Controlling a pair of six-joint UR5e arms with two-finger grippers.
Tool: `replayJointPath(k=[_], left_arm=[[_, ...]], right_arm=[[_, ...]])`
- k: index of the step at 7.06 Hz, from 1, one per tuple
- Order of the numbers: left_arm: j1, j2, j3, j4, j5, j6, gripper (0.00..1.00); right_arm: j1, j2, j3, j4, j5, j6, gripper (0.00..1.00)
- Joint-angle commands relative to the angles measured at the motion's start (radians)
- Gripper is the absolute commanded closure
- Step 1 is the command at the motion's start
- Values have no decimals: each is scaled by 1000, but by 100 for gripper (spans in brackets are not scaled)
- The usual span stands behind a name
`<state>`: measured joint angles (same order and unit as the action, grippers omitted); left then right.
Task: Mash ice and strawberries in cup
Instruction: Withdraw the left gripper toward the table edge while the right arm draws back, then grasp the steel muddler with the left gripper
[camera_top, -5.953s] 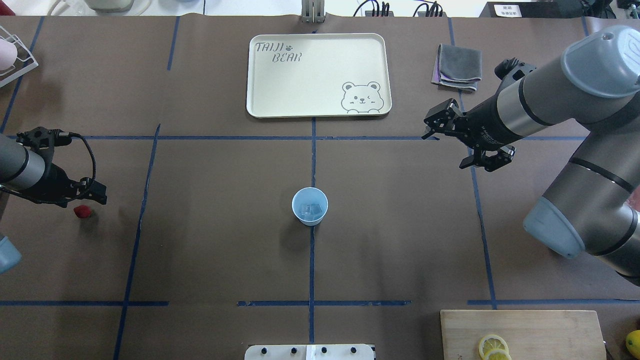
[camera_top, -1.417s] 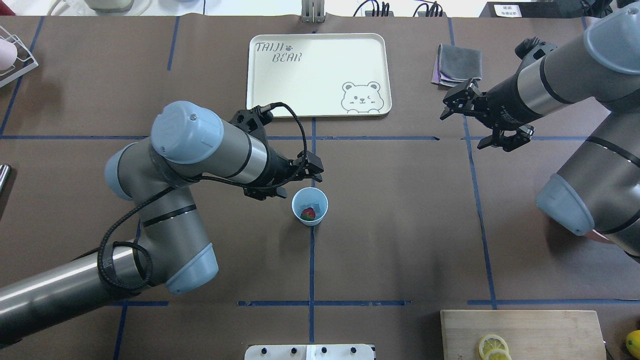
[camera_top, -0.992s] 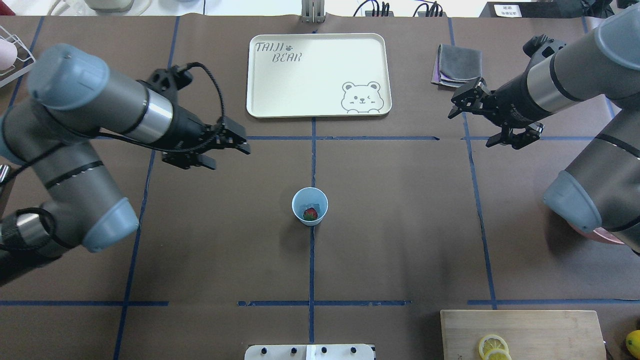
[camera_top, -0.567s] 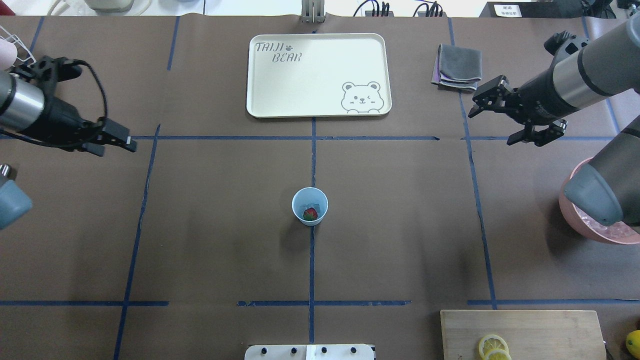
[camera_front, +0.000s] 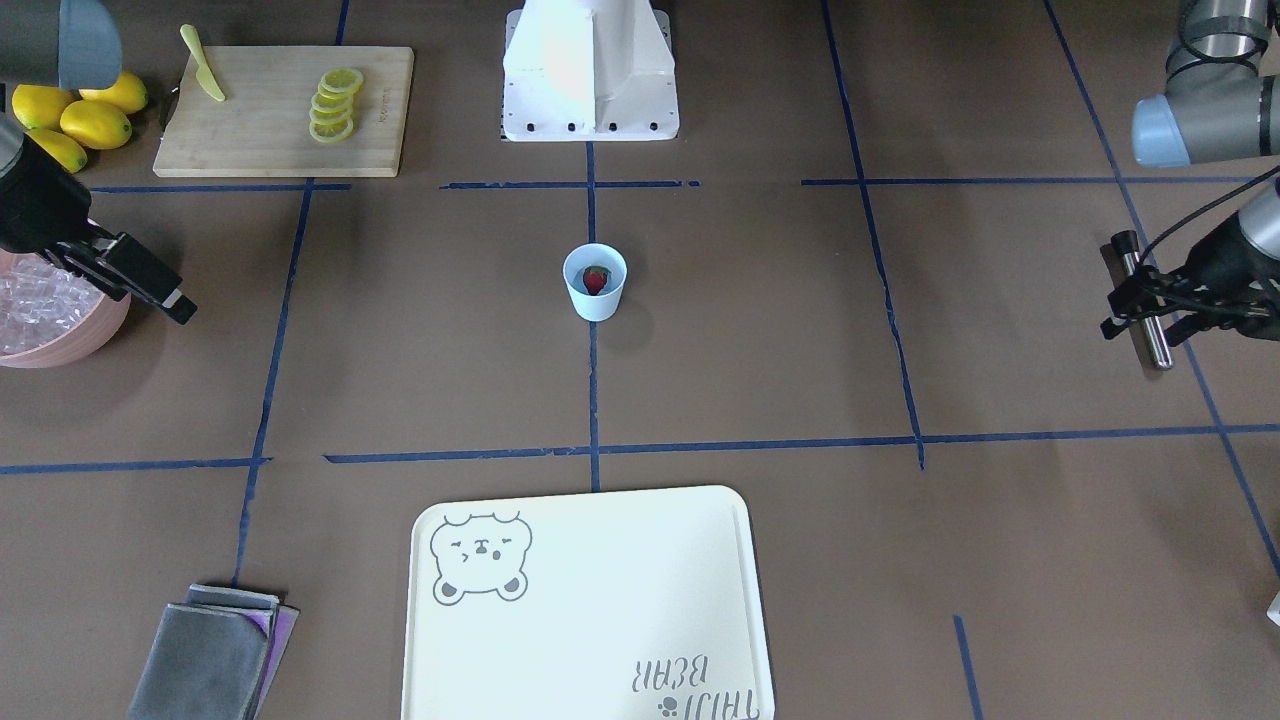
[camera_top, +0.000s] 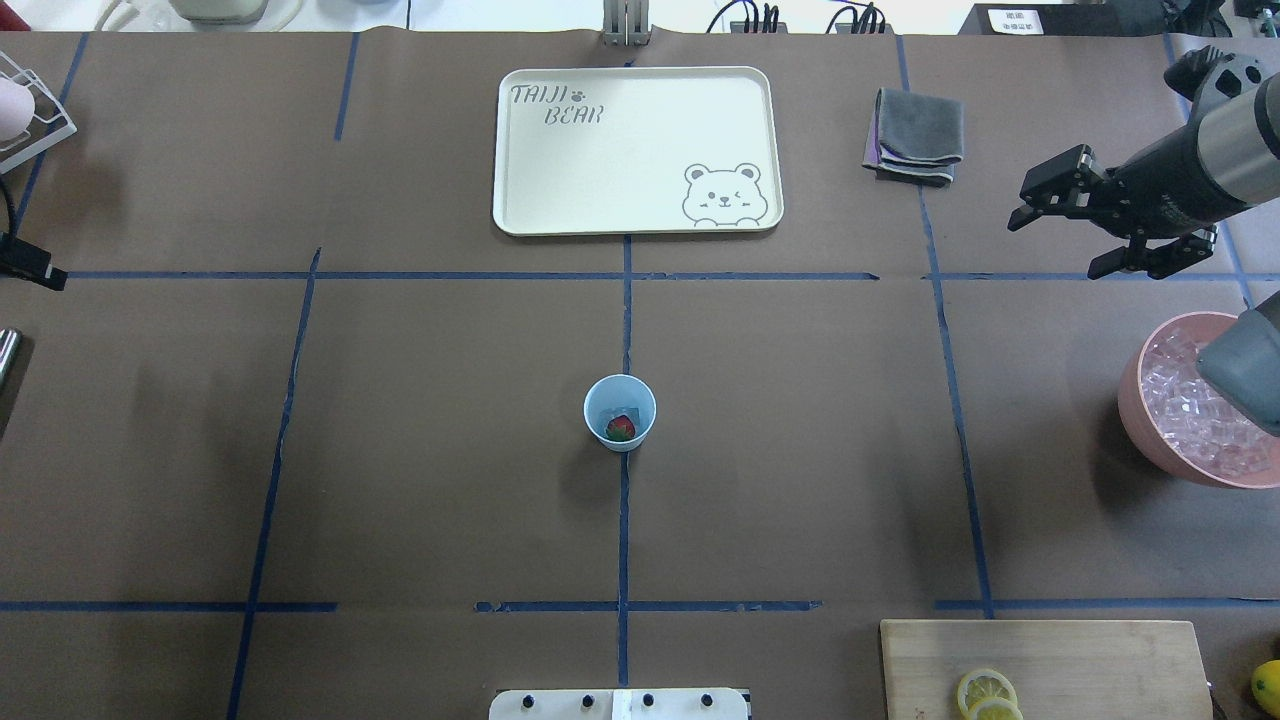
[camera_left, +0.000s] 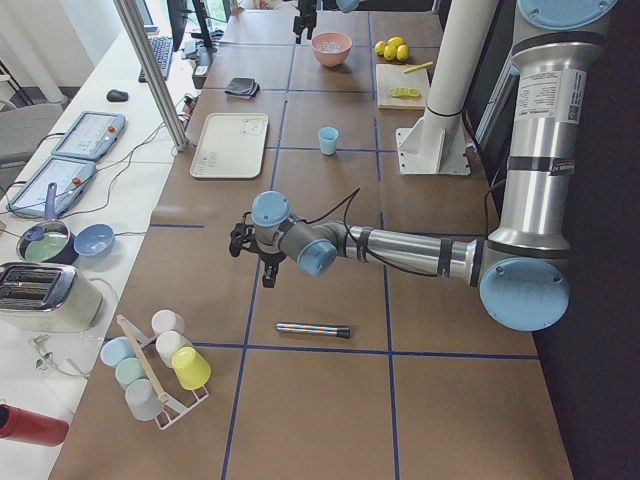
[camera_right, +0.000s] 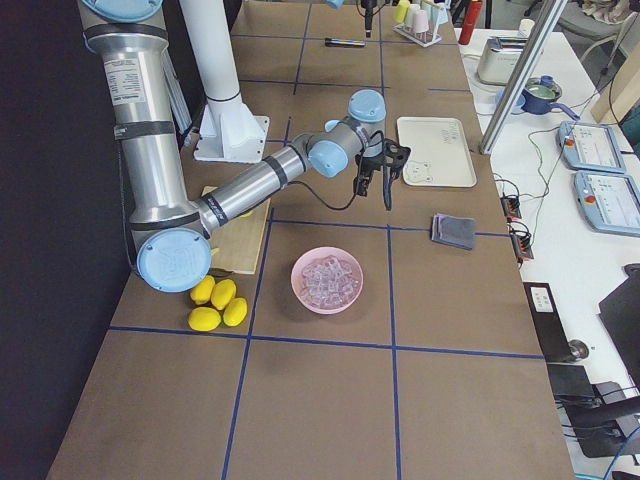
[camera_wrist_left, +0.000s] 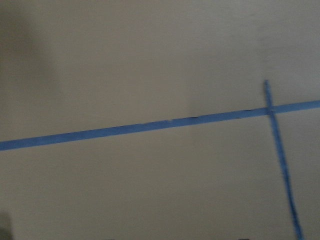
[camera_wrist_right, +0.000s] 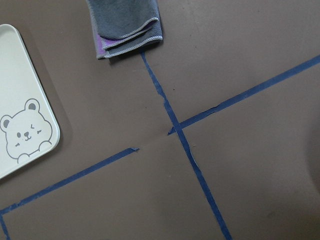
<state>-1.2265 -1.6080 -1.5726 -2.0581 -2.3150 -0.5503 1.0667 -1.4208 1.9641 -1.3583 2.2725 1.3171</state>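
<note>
Strawberry sits in the cup mid-tabletop, so you're likely fetching the masher: left gripper, empty, open, hangs over the metal rod by the left edge, right gripper wide open, empty; next, lower and grip the rod.

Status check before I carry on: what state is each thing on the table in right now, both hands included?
Cup, upright, strawberry inside.
Strawberry, intact, not mashed.
Left hand, open, empty, clear of the rod.
Right hand, open, empty.
Rod, lying flat, not held.
Bowl, upright, filled with ice.
Tray, empty.
Cloth, folded.
</note>
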Motion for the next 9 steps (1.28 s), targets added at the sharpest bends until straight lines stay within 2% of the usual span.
replayJointPath(k=[1, 2, 6, 9], left_arm=[[-27, -1, 42, 83, 5, 7, 13], [-22, -15, 109, 76, 5, 12, 13], [80, -41, 215, 67, 48, -14, 7], [79, -9, 221, 17, 51, -5, 7]], right_arm=[[2, -4, 4, 5, 2, -4, 0], [2, -6, 10, 5, 2, -3, 0], [-1, -7, 12, 5, 1, -4, 0], [1, -7, 16, 5, 2, 2, 0]])
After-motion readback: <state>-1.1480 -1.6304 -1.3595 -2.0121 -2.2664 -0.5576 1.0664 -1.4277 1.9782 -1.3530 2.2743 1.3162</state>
